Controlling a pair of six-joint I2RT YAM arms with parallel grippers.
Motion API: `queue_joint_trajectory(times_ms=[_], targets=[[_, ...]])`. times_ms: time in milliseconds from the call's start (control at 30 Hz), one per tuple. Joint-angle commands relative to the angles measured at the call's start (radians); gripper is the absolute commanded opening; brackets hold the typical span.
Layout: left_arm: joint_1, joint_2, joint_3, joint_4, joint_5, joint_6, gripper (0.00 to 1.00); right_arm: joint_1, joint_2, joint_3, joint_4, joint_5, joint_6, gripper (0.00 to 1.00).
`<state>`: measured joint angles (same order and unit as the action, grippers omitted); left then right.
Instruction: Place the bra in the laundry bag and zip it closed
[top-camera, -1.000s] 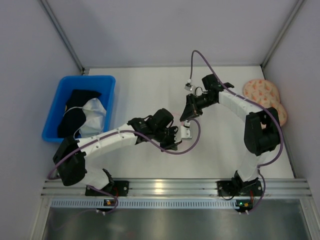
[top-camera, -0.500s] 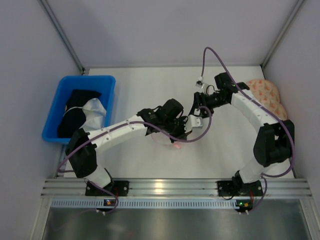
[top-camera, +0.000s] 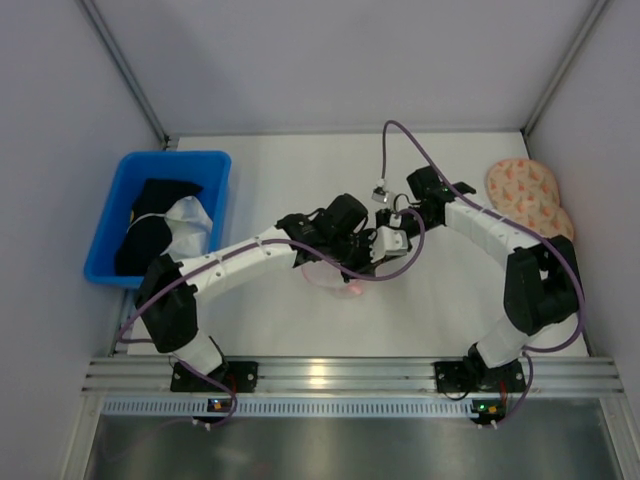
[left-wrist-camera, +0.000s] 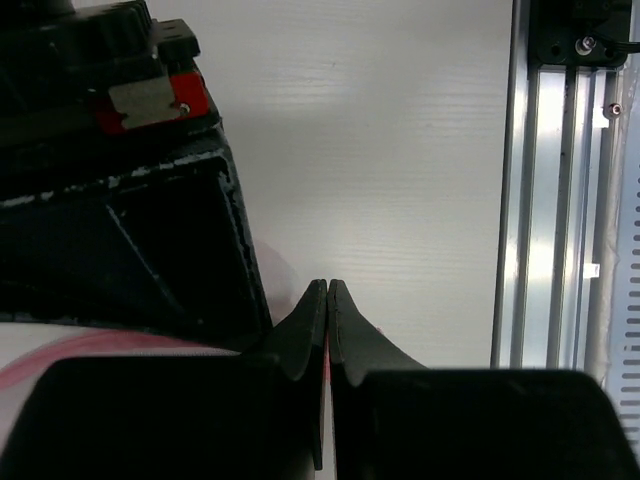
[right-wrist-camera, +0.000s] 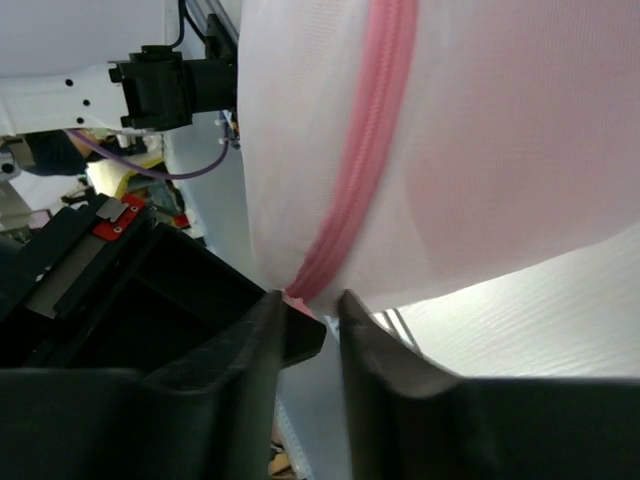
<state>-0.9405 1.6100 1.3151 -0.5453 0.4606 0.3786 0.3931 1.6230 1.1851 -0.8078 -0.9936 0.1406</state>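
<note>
The laundry bag, white mesh with a pink zipper, fills the right wrist view; from above it is a pale pink mound under the arms. The bra shows only as a faint pink tint through the mesh. My left gripper is shut, a thin pink sliver of the bag's edging pinched between its fingers. My right gripper stands open at the lower end of the zipper, touching distance from the left gripper, whose black fingertip reaches into its gap.
A blue bin with black and white garments stands at the left. A peach speckled two-lobed item lies at the back right by the wall. The metal rail runs along the near edge.
The left arm stretched further to the right over the bag. The right gripper pulled back to the right and opened, then came back left to the zipper end with its jaws narrower.
</note>
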Motion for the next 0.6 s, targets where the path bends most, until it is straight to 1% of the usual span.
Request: queue_joint_trajectory(times_ms=[0, 67, 100, 167, 400, 567], targets=[[0.006, -0.028, 0.009, 0.025, 0.053, 0.042, 0.00, 0.007, 0.011, 0.042, 0.019, -0.020, -0.010, 0.15], [0.006, -0.045, -0.013, 0.022, 0.053, 0.057, 0.00, 0.001, 0.018, 0.051, 0.015, -0.016, -0.019, 0.02], [0.006, -0.065, -0.036, 0.021, 0.056, 0.075, 0.00, -0.002, 0.020, 0.056, 0.010, -0.014, -0.022, 0.00], [0.006, -0.082, -0.060, -0.004, 0.059, 0.098, 0.00, -0.017, 0.029, 0.067, -0.001, -0.010, -0.035, 0.00], [0.006, -0.189, -0.215, -0.061, 0.029, 0.175, 0.00, -0.051, 0.060, 0.108, -0.033, 0.001, -0.072, 0.00], [0.006, -0.234, -0.277, -0.091, -0.002, 0.232, 0.00, -0.071, 0.080, 0.134, -0.050, 0.019, -0.098, 0.00]])
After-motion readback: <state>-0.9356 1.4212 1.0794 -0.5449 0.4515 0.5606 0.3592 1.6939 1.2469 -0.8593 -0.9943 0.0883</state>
